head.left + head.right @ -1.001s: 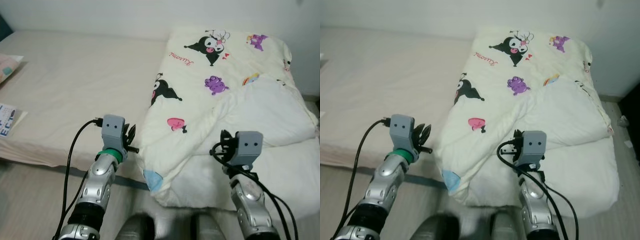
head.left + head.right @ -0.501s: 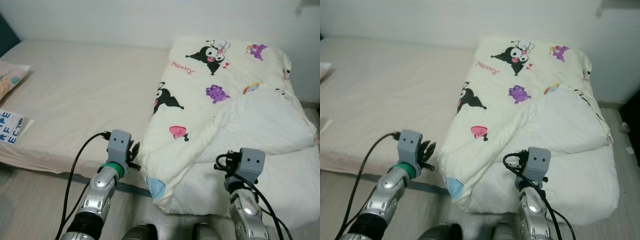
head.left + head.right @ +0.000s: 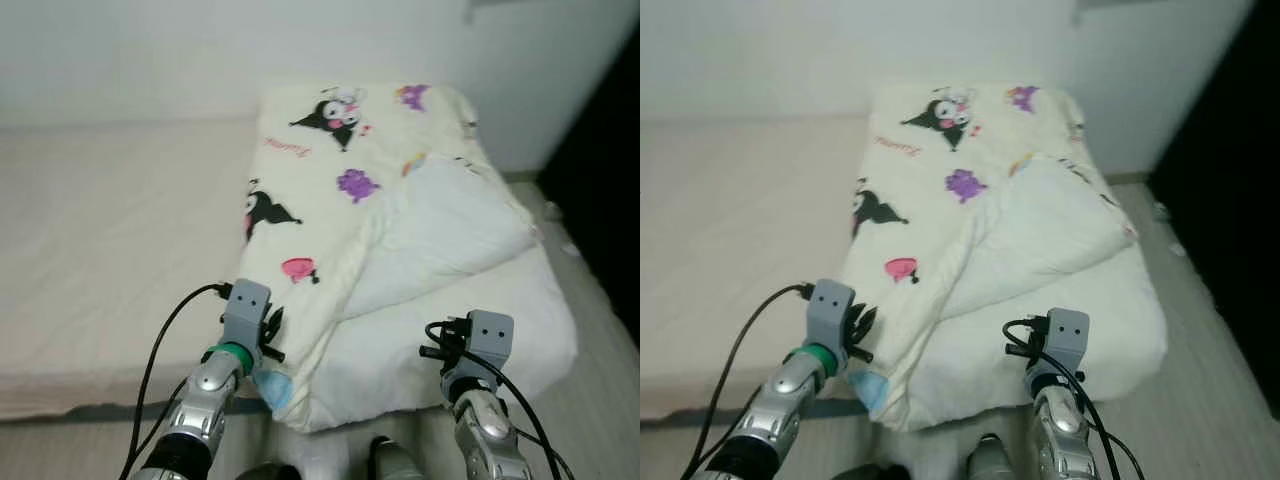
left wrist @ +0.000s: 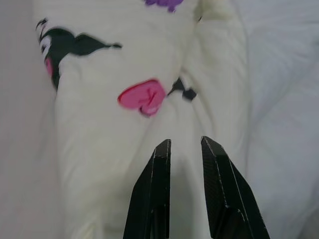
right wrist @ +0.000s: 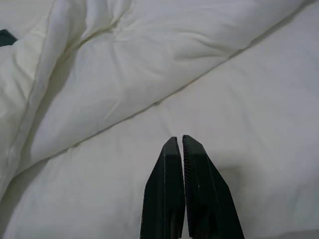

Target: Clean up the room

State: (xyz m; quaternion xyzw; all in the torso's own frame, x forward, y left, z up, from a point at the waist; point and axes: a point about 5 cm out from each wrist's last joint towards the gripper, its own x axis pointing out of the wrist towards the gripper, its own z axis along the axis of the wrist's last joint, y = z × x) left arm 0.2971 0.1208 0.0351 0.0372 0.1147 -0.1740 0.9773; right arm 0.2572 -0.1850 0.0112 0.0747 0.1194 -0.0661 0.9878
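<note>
A big cream blanket [image 3: 380, 210] with cartoon pictures lies folded on the right side of the bed [image 3: 110, 260], and its near edge hangs over the side. The left tool [image 4: 183, 149] is a little bit open with nothing in it, right over the blanket's near left edge by a pink heart [image 4: 143, 96]. The right tool [image 5: 179, 149] is pressed closed with nothing in it, just above the plain white part of the blanket.

a cream quilt [image 3: 340, 210] printed with black, purple and pink cartoon figures lies bunched on the right end of the bed [image 3: 110, 260], one corner folded back to show its plain white underside.
</note>
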